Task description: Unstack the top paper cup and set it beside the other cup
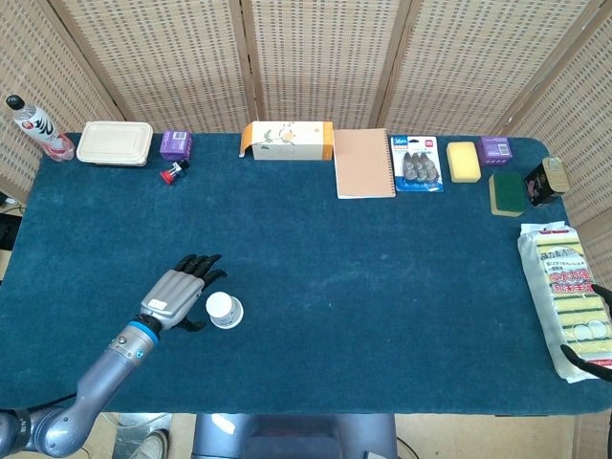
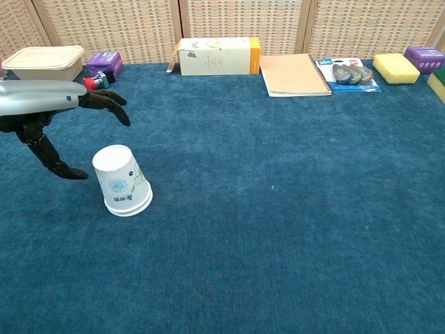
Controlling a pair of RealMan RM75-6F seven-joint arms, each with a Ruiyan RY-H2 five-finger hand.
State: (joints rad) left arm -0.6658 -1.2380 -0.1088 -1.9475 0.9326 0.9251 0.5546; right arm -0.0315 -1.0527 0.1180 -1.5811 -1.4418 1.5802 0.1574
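The stacked white paper cups (image 1: 224,309) (image 2: 122,180) stand upside down on the blue table, near the front left. My left hand (image 1: 178,293) (image 2: 52,115) hovers just left of them with fingers spread and its thumb low beside the cups, holding nothing. Only dark fingertips of my right hand (image 1: 591,352) peek in at the head view's lower right edge, by a sponge pack.
Along the back edge lie a bottle (image 1: 35,127), a lidded container (image 1: 115,142), a purple box (image 1: 176,143), a tea box (image 1: 288,140), a notebook (image 1: 363,163) and a clip pack (image 1: 418,163). Sponges (image 1: 463,161) and a sponge pack (image 1: 568,291) sit at right.
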